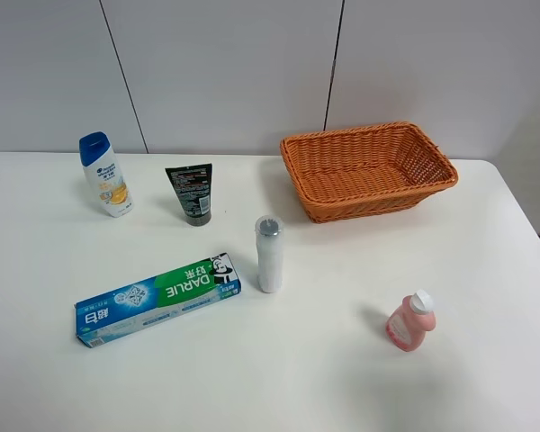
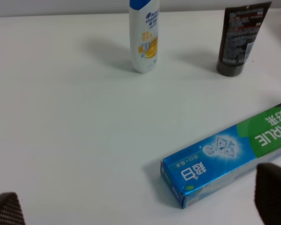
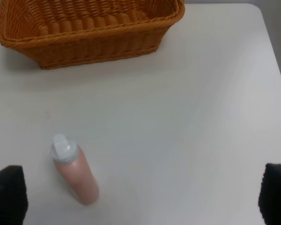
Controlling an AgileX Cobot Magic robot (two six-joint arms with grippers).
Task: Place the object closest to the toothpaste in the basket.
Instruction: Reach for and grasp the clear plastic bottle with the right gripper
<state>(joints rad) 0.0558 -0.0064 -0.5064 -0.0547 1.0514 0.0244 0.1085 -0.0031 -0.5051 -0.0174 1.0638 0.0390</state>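
White table, black tube standing cap-down, blue-capped white shampoo bottle upright near the tube, pink bottle well apart from the tube

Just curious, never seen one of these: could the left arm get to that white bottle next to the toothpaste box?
Probably yes. The white bottle sits in the open with nothing over it; only the toothpaste box lies close beside it, leaving its other sides free.

White table, matte, soft shadows from even overhead light. Behind it pale grey wall panels split by dark vertical seams.
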